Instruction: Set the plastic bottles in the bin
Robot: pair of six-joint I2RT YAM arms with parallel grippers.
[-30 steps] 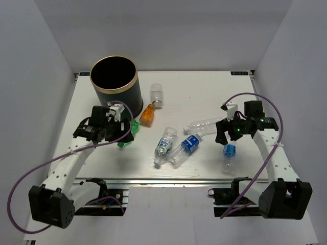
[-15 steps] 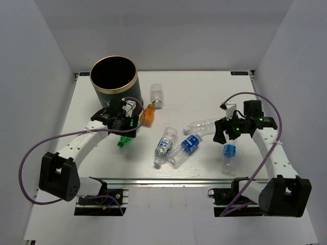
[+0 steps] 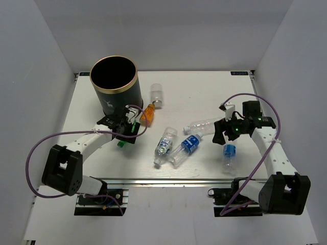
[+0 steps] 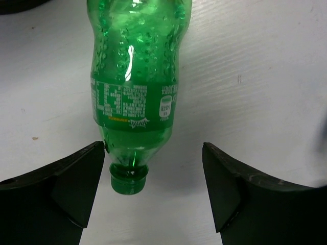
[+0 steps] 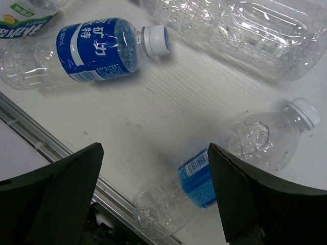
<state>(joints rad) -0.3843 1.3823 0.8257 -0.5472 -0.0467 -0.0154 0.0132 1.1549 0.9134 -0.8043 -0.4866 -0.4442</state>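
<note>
The bin, a dark green can with a gold rim, stands at the back left. Just in front of it lies a green bottle, cap toward the near edge. My left gripper is low over it and open. In the left wrist view the green bottle's neck lies between the jaws of the left gripper, close to the left finger and apart from the right one. My right gripper hangs open over a blue-labelled bottle. That bottle lies partly under the right finger of the right gripper.
An orange bottle and a small pale bottle lie right of the bin. Two labelled bottles lie mid-table, and a plain clear one lies beside my right gripper. The table's metal front rail runs close by.
My left arm has stretched forward and come down over the green bottle, its jaws widening a little. The right arm has barely moved. No bottle has shifted.
</note>
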